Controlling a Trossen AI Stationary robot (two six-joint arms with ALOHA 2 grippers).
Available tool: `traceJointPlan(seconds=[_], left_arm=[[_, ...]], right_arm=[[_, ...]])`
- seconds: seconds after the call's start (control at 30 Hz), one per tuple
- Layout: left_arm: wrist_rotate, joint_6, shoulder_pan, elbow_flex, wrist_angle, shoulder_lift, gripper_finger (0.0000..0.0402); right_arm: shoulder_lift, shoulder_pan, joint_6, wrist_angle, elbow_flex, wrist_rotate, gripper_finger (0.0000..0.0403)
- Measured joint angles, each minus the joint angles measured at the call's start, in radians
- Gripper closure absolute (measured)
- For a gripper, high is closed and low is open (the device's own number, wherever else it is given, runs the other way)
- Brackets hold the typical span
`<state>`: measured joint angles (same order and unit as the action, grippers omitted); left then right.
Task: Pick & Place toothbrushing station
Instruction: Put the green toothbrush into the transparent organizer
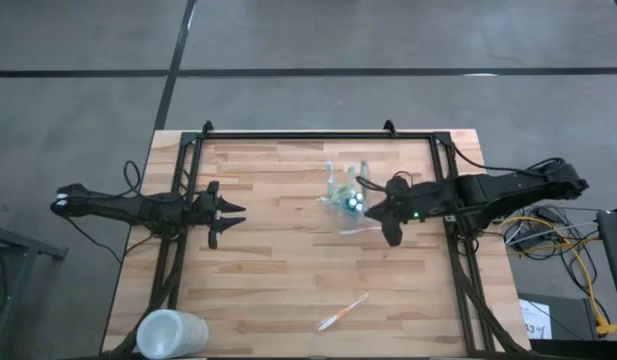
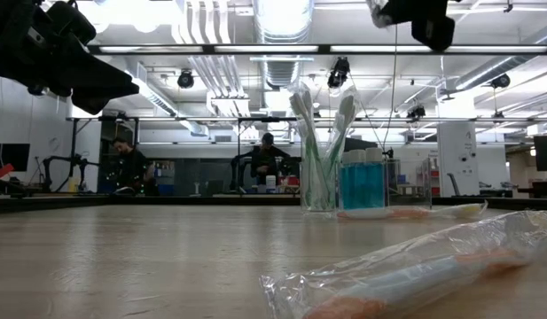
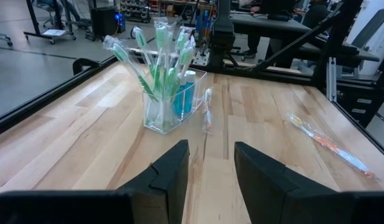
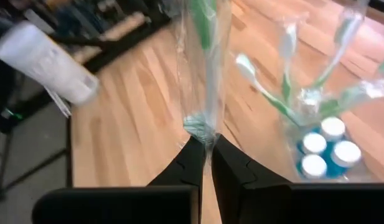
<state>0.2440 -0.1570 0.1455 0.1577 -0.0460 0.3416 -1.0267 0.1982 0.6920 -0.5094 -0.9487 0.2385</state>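
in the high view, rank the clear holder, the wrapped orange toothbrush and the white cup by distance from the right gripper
1. clear holder: just left of the right gripper.
2. wrapped orange toothbrush: near the table's front edge.
3. white cup: front left corner, farthest.

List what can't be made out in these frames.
- Right gripper is shut on a wrapped toothbrush; in the right wrist view the frame's edge cuts off the toothbrush's far end.
- Holder, high view: too small to count the brushes; the right arm crowds one side.
- White cup, high view: cut by the bottom edge.
- Left gripper: open, holding nothing.
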Motion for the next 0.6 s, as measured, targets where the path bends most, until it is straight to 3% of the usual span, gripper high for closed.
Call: traceJointPlan(seconds=[0.17, 0.33, 0.6], left_arm=[[0.0, 0.0, 0.0, 0.0, 0.0, 0.0, 0.0266], [0.0, 0.0, 0.0, 0.0, 0.0, 0.0, 0.0266], [0.0, 0.0, 0.0, 0.0, 0.0, 0.0, 0.0266]], right_arm=[[-0.088, 0.0, -0.012, -0.246, -0.12, 0.011, 0.039], [-0.191, -0.001, -0.006, -0.511, -0.27, 0.116, 0.039], [-0.299, 0.0, -0.111, -0.503, -0.36, 0.121, 0.039]])
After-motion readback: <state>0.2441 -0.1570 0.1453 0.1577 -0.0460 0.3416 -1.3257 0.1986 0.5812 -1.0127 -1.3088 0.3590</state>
